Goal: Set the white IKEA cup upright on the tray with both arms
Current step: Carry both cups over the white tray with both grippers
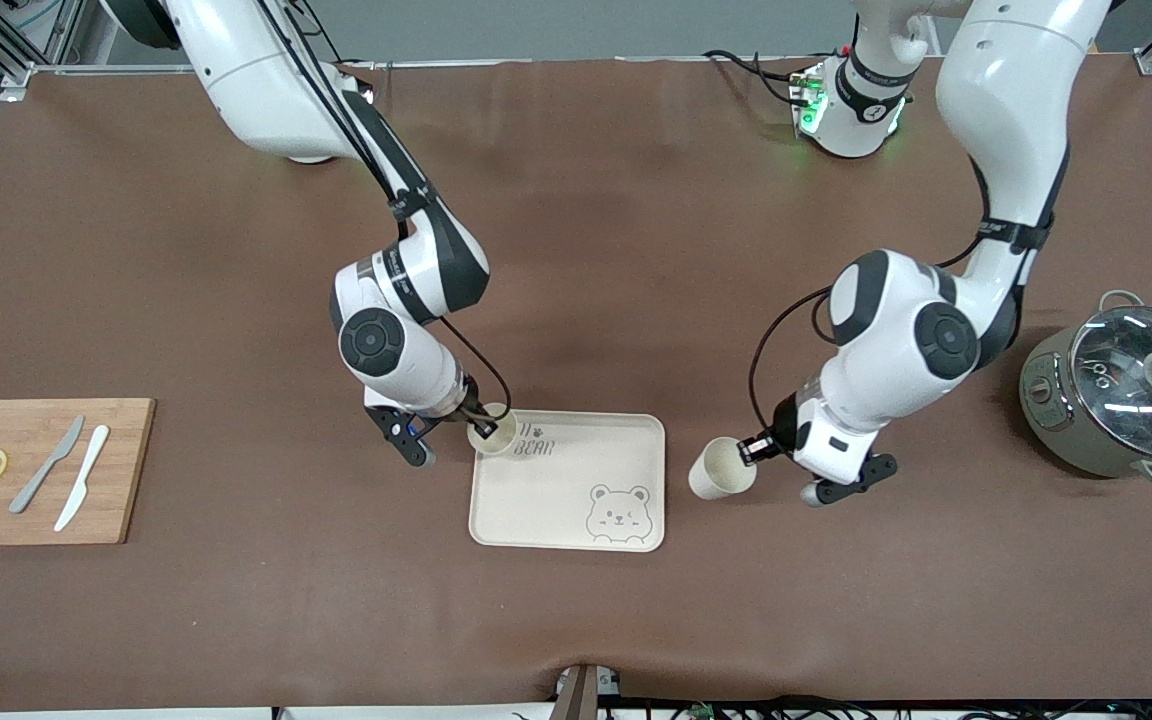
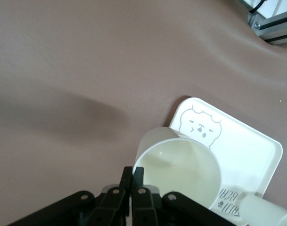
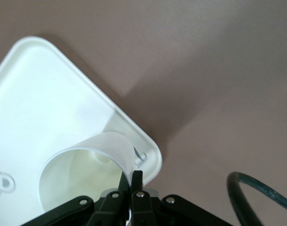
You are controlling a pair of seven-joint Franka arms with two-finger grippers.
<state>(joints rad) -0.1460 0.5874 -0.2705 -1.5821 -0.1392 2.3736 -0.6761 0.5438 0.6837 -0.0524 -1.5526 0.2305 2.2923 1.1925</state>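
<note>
The right gripper (image 1: 477, 418) is pinching one white cup's (image 1: 493, 432) rim over the tray (image 1: 568, 482) corner; the left gripper (image 1: 754, 450) is clamping another cup (image 1: 721, 468), tilted beside the tray, for upright placement.

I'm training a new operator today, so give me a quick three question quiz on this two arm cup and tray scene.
1. True or false: the right tool holds a cup by its rim over a corner of the tray.
2. Multiple choice: the cup in the left tool is (A) on the tray, (B) over the bare table beside the tray, toward the left arm's end, (C) on the cutting board.
3. Fill in: the cutting board carries two knives and two ___ slices.

Key: 1 true; 2 B; 3 lemon.
</note>
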